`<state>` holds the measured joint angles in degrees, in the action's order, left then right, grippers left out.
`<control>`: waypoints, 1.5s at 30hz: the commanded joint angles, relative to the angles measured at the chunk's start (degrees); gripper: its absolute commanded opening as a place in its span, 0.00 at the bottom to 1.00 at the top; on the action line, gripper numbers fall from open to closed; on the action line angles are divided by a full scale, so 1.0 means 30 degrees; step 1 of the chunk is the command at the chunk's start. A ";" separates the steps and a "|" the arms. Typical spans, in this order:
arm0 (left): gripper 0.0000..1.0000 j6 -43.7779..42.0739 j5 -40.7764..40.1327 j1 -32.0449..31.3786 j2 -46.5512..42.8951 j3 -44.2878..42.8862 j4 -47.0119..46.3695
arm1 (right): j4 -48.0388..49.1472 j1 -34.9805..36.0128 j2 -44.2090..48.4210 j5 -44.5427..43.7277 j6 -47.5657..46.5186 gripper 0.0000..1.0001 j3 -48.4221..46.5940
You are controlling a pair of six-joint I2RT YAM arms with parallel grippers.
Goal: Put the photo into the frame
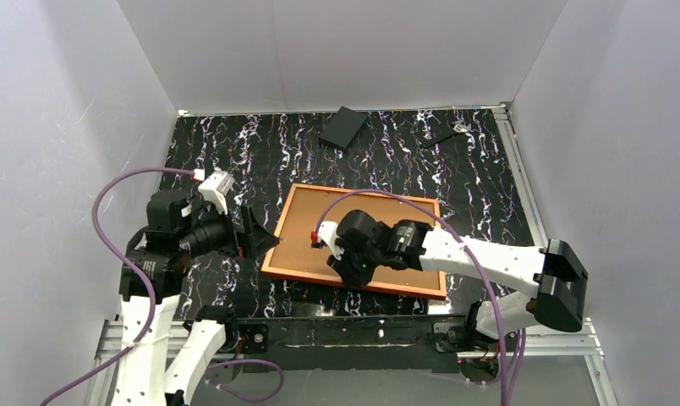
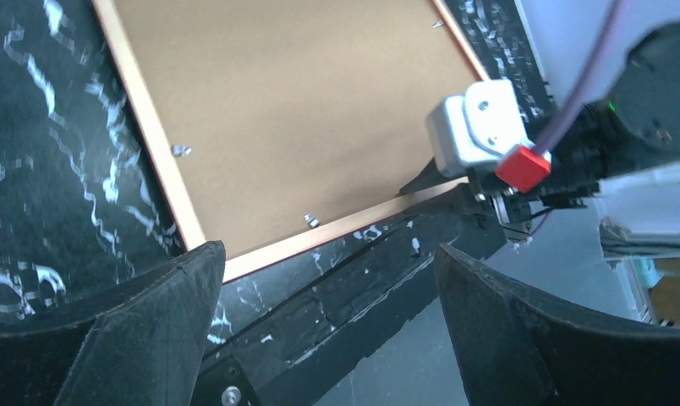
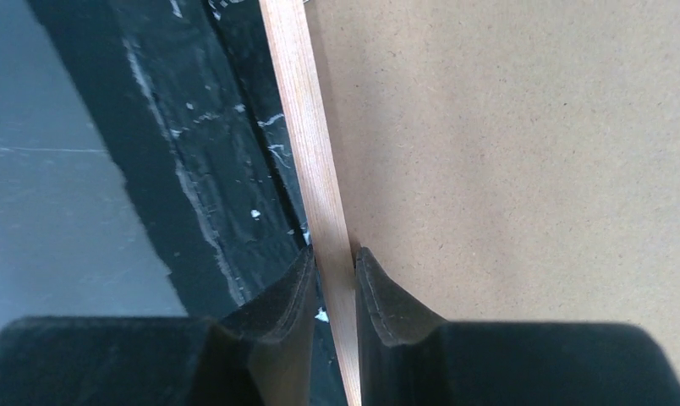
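Observation:
The frame (image 1: 404,290) lies back-up on the black marbled table, its opening filled by a plain brown board (image 1: 320,224). The photo is not in view. My right gripper (image 1: 352,275) is over the frame's near rail and shut on it. In the right wrist view the fingers (image 3: 379,296) pinch the light wood rail (image 3: 307,127), with the board (image 3: 523,152) beside it. My left gripper (image 1: 265,237) is open and empty by the frame's left corner. In the left wrist view (image 2: 328,254) it hovers above the frame's corner (image 2: 150,144).
A dark flat box (image 1: 345,127) lies at the back of the table. A small dark object (image 1: 446,134) lies at the back right. White walls close in three sides. The table's near edge (image 1: 362,326) runs just below the frame.

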<state>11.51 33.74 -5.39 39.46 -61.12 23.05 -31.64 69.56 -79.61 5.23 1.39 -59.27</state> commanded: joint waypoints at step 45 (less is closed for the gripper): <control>0.90 -2.1953 -0.7312 -1.5355 0.6806 -0.1270 -0.2290 | -0.7219 -0.7063 0.0341 0.9856 0.0962 0.01 -0.8999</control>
<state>-51.86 19.25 -49.43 58.63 -67.37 19.05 -54.57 49.98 -80.31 31.77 2.83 -83.48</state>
